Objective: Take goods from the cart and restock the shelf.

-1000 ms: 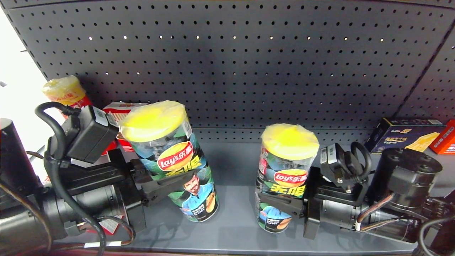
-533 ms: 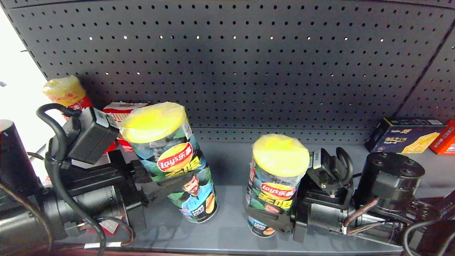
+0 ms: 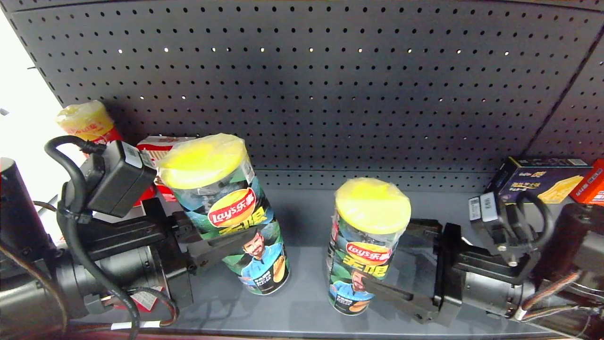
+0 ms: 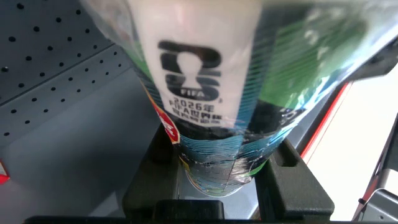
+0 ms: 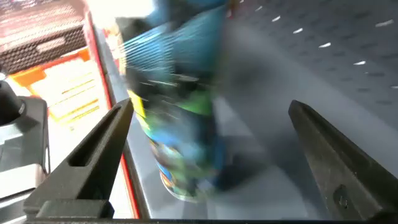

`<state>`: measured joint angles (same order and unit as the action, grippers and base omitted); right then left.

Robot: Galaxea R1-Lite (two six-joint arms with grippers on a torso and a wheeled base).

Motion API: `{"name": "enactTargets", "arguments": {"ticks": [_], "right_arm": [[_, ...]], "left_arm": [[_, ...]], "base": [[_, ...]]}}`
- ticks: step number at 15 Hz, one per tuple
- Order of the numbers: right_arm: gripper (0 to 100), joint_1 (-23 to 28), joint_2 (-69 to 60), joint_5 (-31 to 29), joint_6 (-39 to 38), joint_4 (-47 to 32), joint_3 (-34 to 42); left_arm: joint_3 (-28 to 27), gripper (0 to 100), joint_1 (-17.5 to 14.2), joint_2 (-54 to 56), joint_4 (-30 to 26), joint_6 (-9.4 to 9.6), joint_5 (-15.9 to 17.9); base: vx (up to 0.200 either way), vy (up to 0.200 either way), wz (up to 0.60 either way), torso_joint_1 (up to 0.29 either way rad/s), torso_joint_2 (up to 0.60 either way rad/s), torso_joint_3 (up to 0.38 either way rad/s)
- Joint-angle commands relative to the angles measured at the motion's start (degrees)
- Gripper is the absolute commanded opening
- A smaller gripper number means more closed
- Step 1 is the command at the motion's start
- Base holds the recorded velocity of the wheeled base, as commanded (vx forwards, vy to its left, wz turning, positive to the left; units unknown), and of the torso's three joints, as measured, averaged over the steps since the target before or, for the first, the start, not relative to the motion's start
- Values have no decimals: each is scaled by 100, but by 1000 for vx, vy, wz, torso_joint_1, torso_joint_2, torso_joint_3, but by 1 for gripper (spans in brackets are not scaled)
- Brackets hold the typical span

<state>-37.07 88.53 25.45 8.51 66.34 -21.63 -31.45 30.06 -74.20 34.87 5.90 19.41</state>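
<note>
Two chip cans with yellow lids are at the grey shelf (image 3: 306, 302). The left can (image 3: 226, 212) (image 4: 205, 93) leans a little, its base off the shelf, and my left gripper (image 3: 222, 243) (image 4: 224, 180) is shut on its lower half. Farther right, the other can (image 3: 365, 241) (image 5: 180, 118) stands upright near the shelf's front edge. My right gripper (image 3: 398, 262) (image 5: 210, 109) is open, its fingers spread wide on either side of that can's lower part and apart from it.
A dark pegboard (image 3: 306, 94) closes the back of the shelf. At the far left stand a red can with a yellow lid (image 3: 87, 123) and a red-and-white box (image 3: 158, 144). A dark blue box (image 3: 538, 179) and a red box (image 3: 590, 189) lie at the far right.
The right can shifted left and toward the front edge, then stayed put. My right gripper opened and drew back to the right. The left arm and its can have not moved.
</note>
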Motion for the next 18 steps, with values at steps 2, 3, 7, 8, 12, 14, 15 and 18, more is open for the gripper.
{"name": "enactTargets", "arguments": {"ticks": [2, 3, 7, 8, 12, 14, 15, 18], "right_arm": [[100, 930, -1892, 3, 2, -482, 449], [100, 1299, -2446, -41, 2, -912, 484], [100, 1624, -4810, -1385, -95, -3312, 660], [100, 1659, -5416, -1543, -165, -3892, 783], [100, 1976, -7403, -2132, -262, -5940, 959], [100, 2327, -8106, -2317, -280, -6511, 1073], [100, 2433, -8308, -2510, -315, -6617, 1231], [100, 2424, -8308, -3257, -561, -6555, 1626]], "left_arm": [[16, 0, 17, 38, 3, 8, 2], [25, 0, 17, 38, 3, 8, 2], [25, 0, 26, 38, 3, 16, 10], [34, 0, 35, 38, 3, 16, 10], [16, 0, -9, 20, 12, 34, 2], [34, 0, 0, 29, 12, 157, 10], [25, 0, 0, 20, 12, 192, 10], [34, 0, 17, 29, 12, 192, 10]], "base": [[0, 0, 0, 0, 0, 0], [0, 0, 0, 0, 0, 0], [0, 0, 0, 0, 0, 0], [0, 0, 0, 0, 0, 0], [0, 0, 0, 0, 0, 0], [0, 0, 0, 0, 0, 0], [0, 0, 0, 0, 0, 0], [0, 0, 0, 0, 0, 0]]}}
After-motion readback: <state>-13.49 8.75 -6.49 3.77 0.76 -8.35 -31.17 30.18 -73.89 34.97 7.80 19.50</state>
